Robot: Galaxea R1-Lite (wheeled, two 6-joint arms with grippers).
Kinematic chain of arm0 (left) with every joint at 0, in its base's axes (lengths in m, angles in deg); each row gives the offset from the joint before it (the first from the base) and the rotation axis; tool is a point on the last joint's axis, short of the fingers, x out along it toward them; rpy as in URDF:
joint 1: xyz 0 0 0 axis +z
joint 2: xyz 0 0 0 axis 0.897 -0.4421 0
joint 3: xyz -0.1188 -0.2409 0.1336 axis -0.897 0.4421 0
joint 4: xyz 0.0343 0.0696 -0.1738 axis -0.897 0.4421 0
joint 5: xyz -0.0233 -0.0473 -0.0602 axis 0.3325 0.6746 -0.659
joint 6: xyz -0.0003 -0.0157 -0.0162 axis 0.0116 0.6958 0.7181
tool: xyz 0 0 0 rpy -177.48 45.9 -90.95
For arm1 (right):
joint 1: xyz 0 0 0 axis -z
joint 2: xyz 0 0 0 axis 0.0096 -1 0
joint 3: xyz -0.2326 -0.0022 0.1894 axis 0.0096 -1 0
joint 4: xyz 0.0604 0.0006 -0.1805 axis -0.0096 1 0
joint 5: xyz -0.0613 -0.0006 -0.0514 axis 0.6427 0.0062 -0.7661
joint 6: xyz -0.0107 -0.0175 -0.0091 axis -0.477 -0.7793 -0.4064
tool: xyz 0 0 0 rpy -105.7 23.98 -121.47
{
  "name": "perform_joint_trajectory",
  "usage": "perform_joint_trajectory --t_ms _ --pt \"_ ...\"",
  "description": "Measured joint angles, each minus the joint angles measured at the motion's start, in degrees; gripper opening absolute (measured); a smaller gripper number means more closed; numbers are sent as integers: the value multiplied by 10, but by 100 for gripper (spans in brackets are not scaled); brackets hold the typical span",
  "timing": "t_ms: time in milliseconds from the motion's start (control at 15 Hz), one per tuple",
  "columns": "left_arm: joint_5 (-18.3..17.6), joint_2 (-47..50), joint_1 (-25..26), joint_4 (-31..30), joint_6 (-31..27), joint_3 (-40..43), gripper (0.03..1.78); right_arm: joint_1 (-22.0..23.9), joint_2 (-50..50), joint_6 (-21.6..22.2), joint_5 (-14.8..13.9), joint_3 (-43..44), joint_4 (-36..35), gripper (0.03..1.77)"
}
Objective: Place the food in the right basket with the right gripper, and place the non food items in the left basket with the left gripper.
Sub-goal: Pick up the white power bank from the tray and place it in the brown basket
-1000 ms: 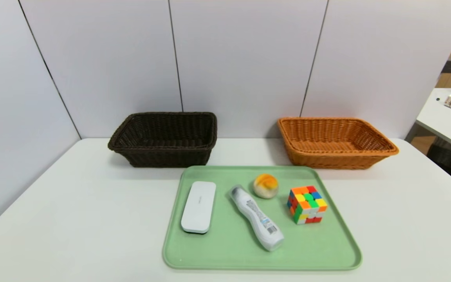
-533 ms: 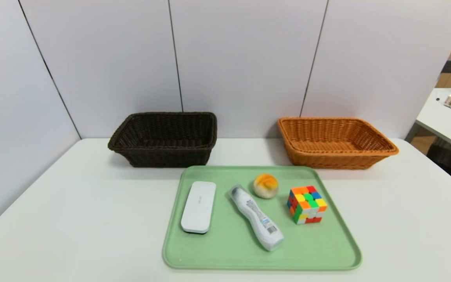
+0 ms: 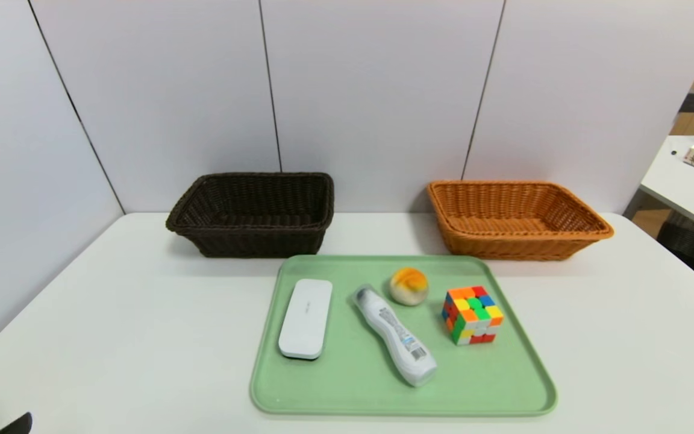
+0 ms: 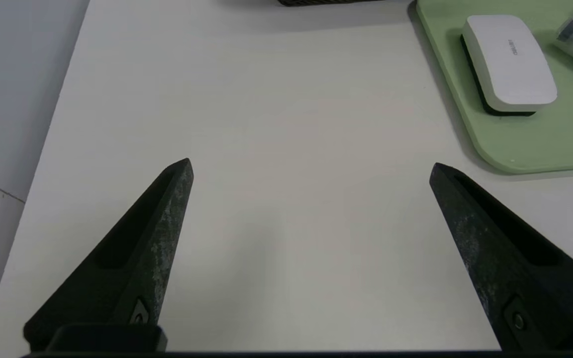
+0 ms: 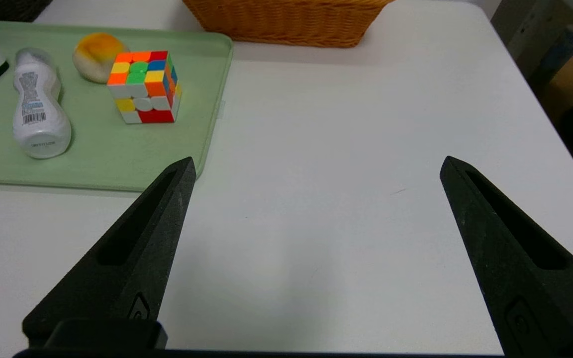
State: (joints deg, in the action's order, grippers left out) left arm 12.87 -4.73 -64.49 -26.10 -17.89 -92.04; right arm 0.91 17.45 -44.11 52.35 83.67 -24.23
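On a green tray (image 3: 503,386) lie a flat white case (image 3: 306,317), a slim white bottle (image 3: 394,334), a small orange-and-cream bun (image 3: 409,286) and a multicoloured cube (image 3: 472,314). Behind the tray stand the dark brown left basket (image 3: 253,214) and the orange-tan right basket (image 3: 512,220), both with nothing showing inside. My left gripper (image 4: 311,166) hovers open over bare table to the left of the tray, the case (image 4: 509,62) ahead of it. My right gripper (image 5: 316,164) is open over bare table to the right of the tray, near the cube (image 5: 144,85) and bun (image 5: 96,54).
A white table (image 3: 112,337) carries everything, with grey wall panels behind and to the left. A second table (image 3: 687,184) with a box stands off to the far right. A dark tip of my left arm (image 3: 15,425) shows at the bottom left corner.
A dark tip of the left arm has come into the head view's bottom left corner. The objects and baskets have not moved.
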Motion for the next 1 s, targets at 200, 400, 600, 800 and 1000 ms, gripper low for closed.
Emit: perform_joint_trajectory --t_ms 200,400,600,800,1000 --pt "-16 -95 0 8 1 -55 169 0 -86 2 30 74 70 170" --pt "-25 -180 -3 39 3 -107 169 0 -169 0 59 149 128 170" --pt "-26 -252 -4 113 11 -186 169 0 -251 -1 61 199 159 170" --pt "-25 -319 -27 167 62 -248 169 0 -326 -2 62 249 224 170" --pt "-21 -373 -89 203 147 -284 169 -9 -386 -1 64 288 268 170"
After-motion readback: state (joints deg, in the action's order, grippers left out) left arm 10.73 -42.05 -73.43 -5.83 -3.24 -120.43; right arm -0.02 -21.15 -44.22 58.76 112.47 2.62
